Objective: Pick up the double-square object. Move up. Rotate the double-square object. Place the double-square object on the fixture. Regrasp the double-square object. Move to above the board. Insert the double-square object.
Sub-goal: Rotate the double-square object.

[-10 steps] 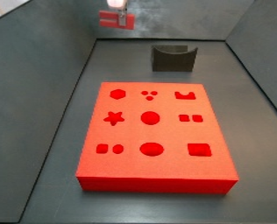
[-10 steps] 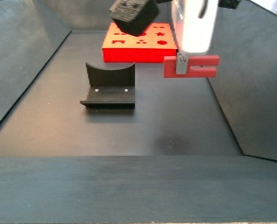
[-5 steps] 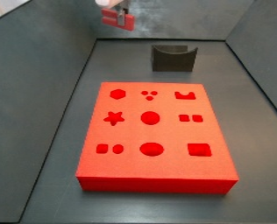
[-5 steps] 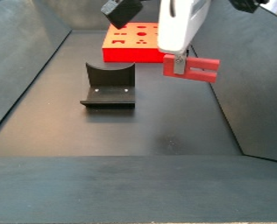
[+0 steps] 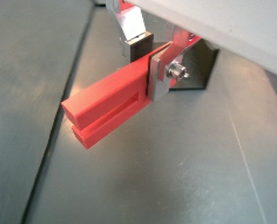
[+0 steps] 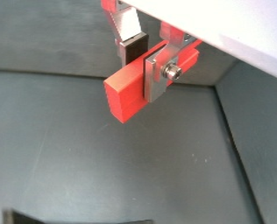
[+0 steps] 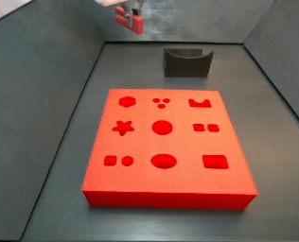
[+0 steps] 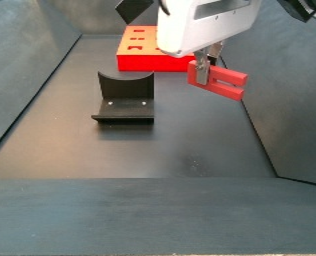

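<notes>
Overall, the board [image 7: 167,146] lay flat on the dark floor, its shaped cutouts facing up; in a side view it showed only as a red slab [image 8: 147,50] at the far end, partly behind the arm. The fixture [image 8: 123,99] stood on the floor well apart from the gripper, near the board's end, and appeared as a dark notched block [image 7: 186,62] beyond the board. The gripper [image 8: 201,70] hung in the air above the floor, off to the side of the fixture, near the enclosure wall. Its silver fingers [image 5: 159,72] were clamped on the double-square object [image 5: 107,106], gripping one end so that the rest stuck out free. That piece [image 8: 225,82] sat tilted, clear of floor, fixture and board. From the far camera only a small red piece [image 7: 131,19] showed.
</notes>
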Motion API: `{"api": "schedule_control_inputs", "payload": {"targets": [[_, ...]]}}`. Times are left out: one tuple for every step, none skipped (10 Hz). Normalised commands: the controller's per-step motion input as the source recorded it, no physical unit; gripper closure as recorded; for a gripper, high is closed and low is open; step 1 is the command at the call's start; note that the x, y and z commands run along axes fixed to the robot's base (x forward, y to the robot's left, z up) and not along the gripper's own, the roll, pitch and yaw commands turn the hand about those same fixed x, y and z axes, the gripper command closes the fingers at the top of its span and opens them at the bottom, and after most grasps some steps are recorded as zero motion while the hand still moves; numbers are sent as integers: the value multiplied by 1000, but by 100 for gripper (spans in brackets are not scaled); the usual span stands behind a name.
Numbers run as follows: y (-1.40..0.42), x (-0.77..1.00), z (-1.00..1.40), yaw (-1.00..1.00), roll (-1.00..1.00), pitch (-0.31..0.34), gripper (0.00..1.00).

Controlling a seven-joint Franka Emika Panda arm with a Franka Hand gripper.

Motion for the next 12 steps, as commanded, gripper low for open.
{"api": "schedule_control_inputs", "payload": {"targets": [[15,-11,-4,-1000,-23,0,100],[16,-11,-4,-1000,-24,0,100],[16,-11,-4,-1000,-27,0,100],[16,-11,-4,-1000,-30,0,100],[16,-11,-4,-1000,-35,-1,100],[16,-12,-4,-1000,-38,-1,100],[16,-11,-4,-1000,-49,-1,100],[16,-12,-4,-1000,-55,-1,100],[16,-12,-4,-927,-70,-1,100],[16,-12,-4,-691,-70,-1,100],[16,-11,-4,-413,-70,-1,100],[16,-11,-4,-318,-70,-1,100]]}}
